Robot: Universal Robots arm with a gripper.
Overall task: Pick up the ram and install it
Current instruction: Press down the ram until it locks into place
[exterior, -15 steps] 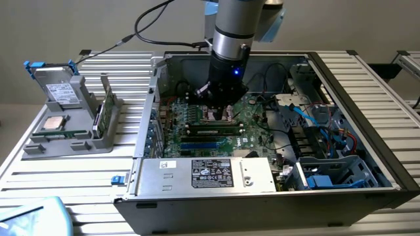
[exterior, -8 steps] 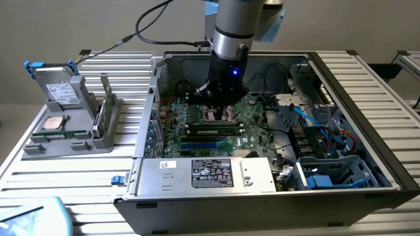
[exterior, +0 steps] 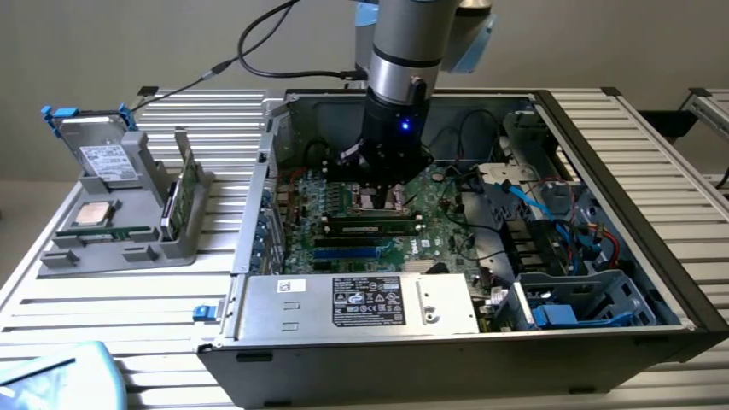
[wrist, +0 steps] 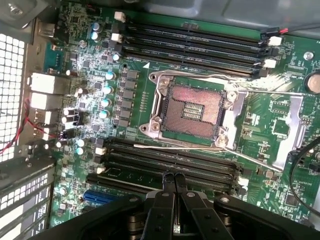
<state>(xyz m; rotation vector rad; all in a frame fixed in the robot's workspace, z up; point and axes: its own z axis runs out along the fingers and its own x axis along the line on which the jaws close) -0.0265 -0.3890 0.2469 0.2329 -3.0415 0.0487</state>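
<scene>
On the left of the exterior view, on the slatted table (exterior: 137, 299), a grey holder (exterior: 68, 256) carries a hard drive (exterior: 102, 158) at its far end and a square silver chip (exterior: 94, 213) nearer. A green card with a metal bracket stands on edge along the holder's right side.

Right of that is the open computer case (exterior: 672, 290), with the green board (exterior: 307, 231) lying flat inside. The gripper (exterior: 381, 184) hangs over the board, above the empty chip socket (wrist: 192, 111). Its jaws are pressed together and hold nothing. In the wrist view the gripper's tips (wrist: 174, 176) are over the black slots on the near side of the socket.

The ram (exterior: 367, 227) appears to be the green stick with dark chips lying along one of those near slots, just near of the gripper. It looks seated, though I cannot tell whether its end clips have latched. A silver power box (exterior: 364, 303) sits nearer still, and blue cables (exterior: 547, 209) run on the right.

I judge the ram light, stiff, thin and fragile. It is best gripped across its flat faces near the middle of the top edge, or by its short ends, and kept off the contact edge. It should stay square to the slot, since tilting could jam it or strain the board.
</scene>
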